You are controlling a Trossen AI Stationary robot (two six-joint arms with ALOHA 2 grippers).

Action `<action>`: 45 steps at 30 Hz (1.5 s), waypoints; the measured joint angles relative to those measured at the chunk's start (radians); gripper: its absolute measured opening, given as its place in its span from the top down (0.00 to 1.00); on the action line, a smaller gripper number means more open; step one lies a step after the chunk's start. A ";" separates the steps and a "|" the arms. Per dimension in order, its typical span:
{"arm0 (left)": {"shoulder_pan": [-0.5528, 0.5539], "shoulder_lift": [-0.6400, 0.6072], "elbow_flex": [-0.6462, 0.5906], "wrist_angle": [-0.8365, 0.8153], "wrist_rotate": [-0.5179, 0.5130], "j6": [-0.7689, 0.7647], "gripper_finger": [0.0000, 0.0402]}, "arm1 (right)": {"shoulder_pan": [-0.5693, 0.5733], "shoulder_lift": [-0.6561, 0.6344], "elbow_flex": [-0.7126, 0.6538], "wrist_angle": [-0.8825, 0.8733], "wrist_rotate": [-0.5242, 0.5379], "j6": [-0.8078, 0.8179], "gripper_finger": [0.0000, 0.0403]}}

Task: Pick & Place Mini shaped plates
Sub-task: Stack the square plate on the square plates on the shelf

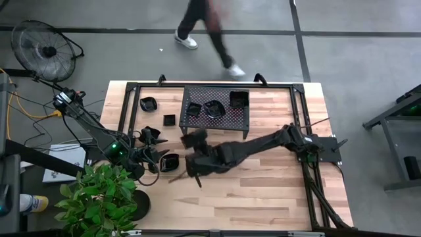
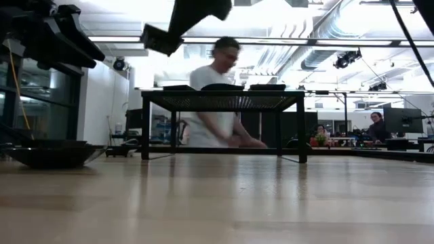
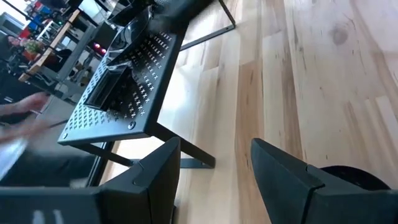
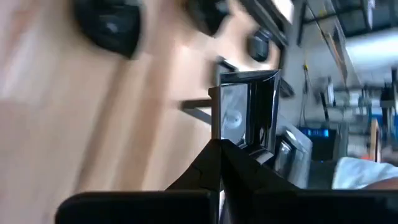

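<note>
Right hand (image 1: 195, 139) is clenched on a square mini plate (image 4: 245, 112), carrying it raised above the table (image 1: 263, 191) just short of the mesh rack (image 1: 217, 118). We count three plates (image 1: 214, 107) already sitting on that rack. Several more wait on the table: one near the far left corner (image 1: 149, 103), a small square one (image 1: 170, 120) beside the rack, and one (image 1: 170, 162) by our left hand (image 1: 152, 148), which hovers released, grasping nothing. We judge the job roughly half done.

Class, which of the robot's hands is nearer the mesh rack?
Right. The right hand, gripping a square plate, sits just off the mesh rack; the left hand is farther off.
</note>
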 joint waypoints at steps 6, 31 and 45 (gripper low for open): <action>0.000 0.000 0.000 0.001 0.002 0.000 0.53 | -0.101 0.000 0.132 -0.076 -0.095 0.121 1.00; 0.001 0.002 0.001 -0.001 -0.318 0.384 0.53 | -0.355 -0.010 0.133 0.020 -0.299 0.233 1.00; 0.001 0.002 0.001 -0.001 -0.335 0.394 0.53 | -0.345 0.006 0.026 0.089 -0.151 0.303 1.00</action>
